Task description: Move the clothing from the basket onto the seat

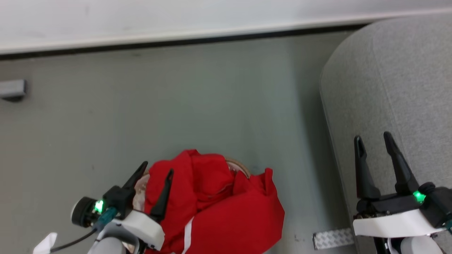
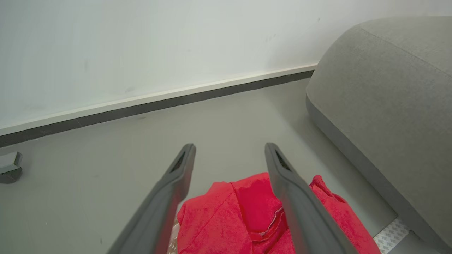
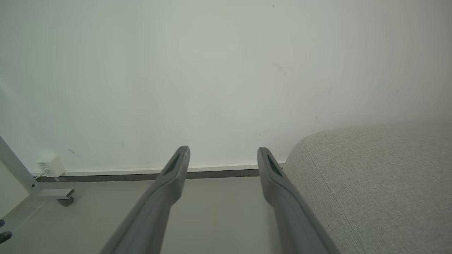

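Red clothing (image 1: 215,204) with a white stripe is heaped at the bottom middle of the head view, covering nearly all of the basket; just a strip of its tan rim (image 1: 240,165) and a bit of white wall show. My left gripper (image 1: 158,171) hangs open above the heap's left side, nothing between its fingers. From the left wrist, the red clothing (image 2: 247,215) lies below the open left gripper (image 2: 229,148). The grey seat (image 1: 392,88) fills the right side. My right gripper (image 1: 373,139) is open over its near edge, empty. The seat (image 3: 381,183) lies right of that gripper (image 3: 223,151) in the right wrist view.
Grey floor (image 1: 176,106) stretches to a white wall with a dark baseboard (image 1: 176,40). A grey foot of some furniture (image 1: 12,89) sits at far left. A patterned metal plate (image 1: 333,238) lies on the floor by the seat's base.
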Robot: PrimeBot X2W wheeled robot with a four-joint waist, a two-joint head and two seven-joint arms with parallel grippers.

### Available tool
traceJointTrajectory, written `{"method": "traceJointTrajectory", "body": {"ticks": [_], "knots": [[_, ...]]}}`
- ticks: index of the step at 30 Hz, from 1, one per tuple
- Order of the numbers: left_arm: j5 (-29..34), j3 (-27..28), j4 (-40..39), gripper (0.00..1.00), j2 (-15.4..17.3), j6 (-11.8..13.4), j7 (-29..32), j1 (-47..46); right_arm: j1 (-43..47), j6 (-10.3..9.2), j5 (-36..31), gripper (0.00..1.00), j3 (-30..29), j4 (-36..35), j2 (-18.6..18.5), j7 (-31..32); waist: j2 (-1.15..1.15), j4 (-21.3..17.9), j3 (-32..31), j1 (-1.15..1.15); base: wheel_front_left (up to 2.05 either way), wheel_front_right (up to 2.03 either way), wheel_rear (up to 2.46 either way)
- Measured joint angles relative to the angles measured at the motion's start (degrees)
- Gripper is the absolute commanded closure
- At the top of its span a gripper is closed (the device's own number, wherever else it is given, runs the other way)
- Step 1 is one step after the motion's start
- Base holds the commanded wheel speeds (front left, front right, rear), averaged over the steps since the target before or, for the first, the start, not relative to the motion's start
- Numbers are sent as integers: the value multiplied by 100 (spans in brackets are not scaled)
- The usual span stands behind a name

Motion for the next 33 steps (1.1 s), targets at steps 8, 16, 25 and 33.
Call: {"method": "traceJointTrajectory", "body": {"ticks": [8, 16, 25, 33], "knots": [[238, -624, 1107, 0, 241, -26, 25, -811, -443, 0, 77, 0, -73, -122, -3, 0, 0, -162, 785, 1, 0, 0, 0], [99, -1278, 2150, 0, 479, -47, 156, -1415, -744, 0, 141, 0, -159, -230, -3, 1, 0, -468, 1363, 0, 0, 0, 0], [47, -2160, 3171, 0, 825, -48, 577, -2269, -1048, 0, 280, 0, -210, -365, -5, 1, 0, -674, 2008, 0, 0, 0, 0], [122, -2997, 3991, 0, 895, -48, 1101, -2886, -1184, 0, 434, 0, -209, -404, -5, 1, 0, -816, 2469, 0, 0, 0, 0]]}}
